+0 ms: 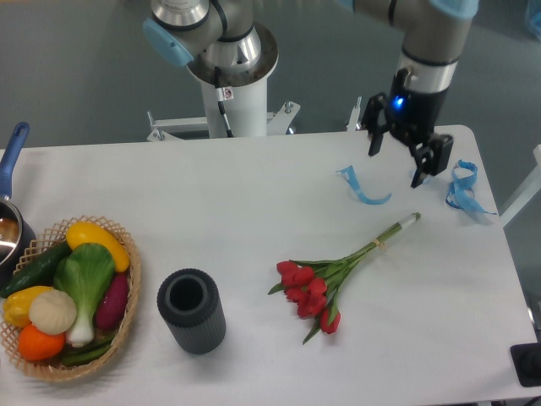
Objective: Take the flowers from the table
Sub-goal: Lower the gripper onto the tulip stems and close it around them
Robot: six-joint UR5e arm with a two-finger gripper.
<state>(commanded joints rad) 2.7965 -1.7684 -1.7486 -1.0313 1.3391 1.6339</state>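
The flowers (325, 282) lie flat on the white table (254, 194) at centre right: red tulip heads toward the front, green leaves, long stems running up and right to pale ends near the far right. My gripper (396, 164) hangs above the table's far right part, beyond the stem ends and apart from them. Its two black fingers are spread and hold nothing.
A curled blue ribbon scrap (362, 188) lies left of the gripper and another (463, 188) at the right edge. A black ribbed cylinder vase (192, 309) stands front centre. A wicker basket (127, 309) of vegetables sits front left, with a blue-handled pot (10, 222) behind it.
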